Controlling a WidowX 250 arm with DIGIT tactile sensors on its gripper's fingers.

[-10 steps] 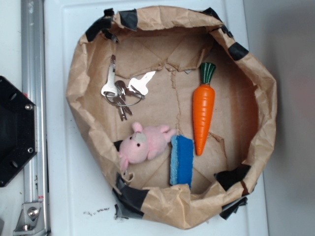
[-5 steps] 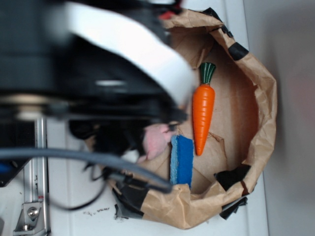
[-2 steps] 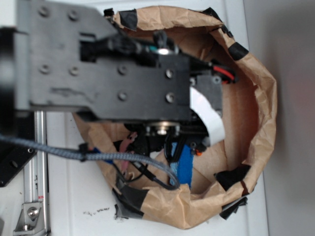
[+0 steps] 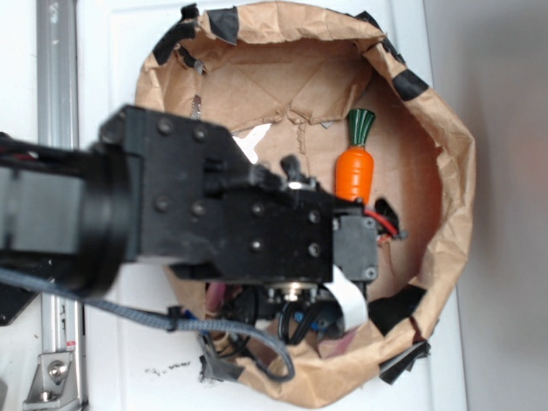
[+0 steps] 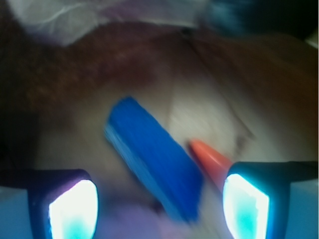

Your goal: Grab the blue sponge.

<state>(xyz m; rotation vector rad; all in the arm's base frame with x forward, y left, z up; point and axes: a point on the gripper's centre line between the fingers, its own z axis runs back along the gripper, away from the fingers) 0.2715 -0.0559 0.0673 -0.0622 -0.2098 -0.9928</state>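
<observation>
The black gripper (image 5: 158,199) is hanging with jaws wide apart above the small rectangular bright-blue sponge block (image 5: 154,157); the orange plastic toy carrot (image 4: 354,163) is lying just beside it.

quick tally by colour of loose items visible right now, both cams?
Blue: 1, the blue sponge
Orange: 1, the toy carrot
Pink: 1, the plush toy
Silver: 1, the bunch of keys
Total: 4 visible. The arm hides much of the paper bag's floor, so anything under it is not counted.

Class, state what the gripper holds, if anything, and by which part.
Nothing. The gripper is open, its fingers apart on either side of the blue sponge, not touching it.
</observation>
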